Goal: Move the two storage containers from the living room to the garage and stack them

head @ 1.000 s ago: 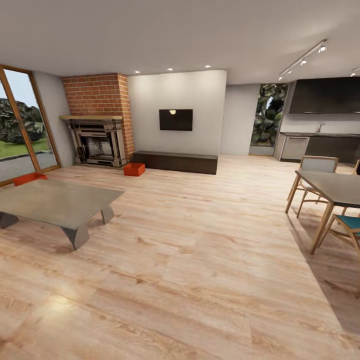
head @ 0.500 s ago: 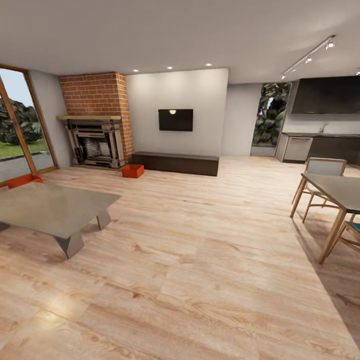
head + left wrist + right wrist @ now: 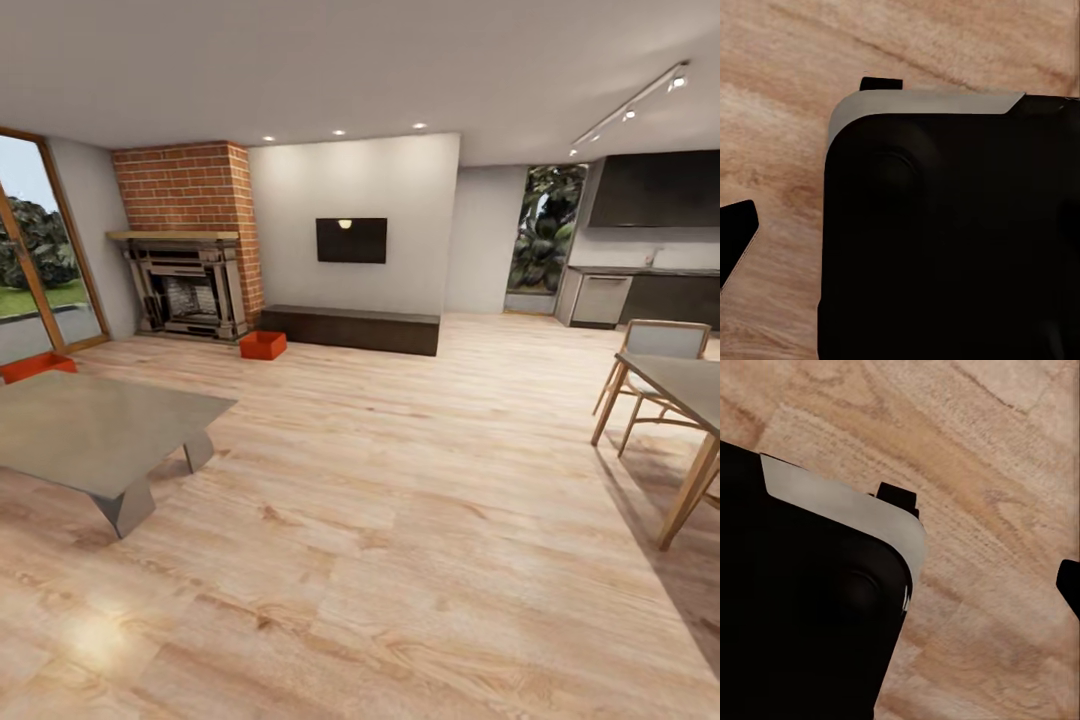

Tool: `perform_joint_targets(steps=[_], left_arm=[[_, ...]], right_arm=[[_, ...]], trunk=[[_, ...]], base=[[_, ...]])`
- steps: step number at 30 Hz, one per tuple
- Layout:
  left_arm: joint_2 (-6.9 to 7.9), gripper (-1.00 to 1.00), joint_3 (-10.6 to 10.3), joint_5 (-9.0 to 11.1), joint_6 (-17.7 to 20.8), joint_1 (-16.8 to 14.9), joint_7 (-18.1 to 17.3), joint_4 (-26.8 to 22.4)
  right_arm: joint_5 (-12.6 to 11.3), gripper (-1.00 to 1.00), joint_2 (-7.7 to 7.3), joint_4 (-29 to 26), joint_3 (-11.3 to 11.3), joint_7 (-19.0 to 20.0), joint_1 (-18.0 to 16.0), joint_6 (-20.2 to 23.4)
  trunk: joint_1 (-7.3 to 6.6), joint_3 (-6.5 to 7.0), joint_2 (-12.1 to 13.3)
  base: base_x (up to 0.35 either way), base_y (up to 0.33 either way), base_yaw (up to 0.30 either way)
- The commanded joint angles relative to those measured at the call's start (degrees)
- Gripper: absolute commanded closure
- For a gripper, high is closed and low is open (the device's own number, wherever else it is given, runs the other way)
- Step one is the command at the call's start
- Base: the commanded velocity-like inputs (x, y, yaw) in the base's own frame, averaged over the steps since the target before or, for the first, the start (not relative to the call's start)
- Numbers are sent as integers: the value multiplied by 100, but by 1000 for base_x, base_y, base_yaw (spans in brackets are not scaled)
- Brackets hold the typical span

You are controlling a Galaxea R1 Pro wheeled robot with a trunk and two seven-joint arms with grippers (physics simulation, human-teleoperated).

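Light wood planks [image 3: 400, 520] covered the floor of the living room. One orange-red shallow tray [image 3: 262, 345] sat on those planks, just beside the brick fireplace [image 3: 185, 240] and near the end of the long dark low bench [image 3: 350, 328] under the black wall screen [image 3: 351, 240]. The second orange-red tray [image 3: 35, 367] sat on the planks by the wood-framed glass door [image 3: 35, 250], past the far edge of the grey low table [image 3: 95, 430]. The two trays were well apart. A wooden dining table [image 3: 680, 400] and chair [image 3: 650, 365] stood at the right.

Both arms pointed down at the planks. The left wrist view showed a big black body with a pale grey rim [image 3: 945, 225] over the wood, and the right wrist view showed the same kind of body [image 3: 810, 600]. Small dark tips poked out at the edges. I could not tell whether either gripper's jaws were spread or pressed together.
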Motion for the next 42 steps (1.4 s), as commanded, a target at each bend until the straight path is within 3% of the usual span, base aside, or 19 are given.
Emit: perform_joint_targets(steps=[1,42], left_arm=[[-2,-100,8,33,-17,-2,7,3],[-2,-100,9,33,-43,-2,7,1]], right_arm=[[-63,-100,1,16,39,33,-6,-31],[-5,-100,-12,16,67,33,-6,-33]], trunk=[[3,-6,-2],[3,-6,-2]], base=[[321,0,0],[321,0,0]])
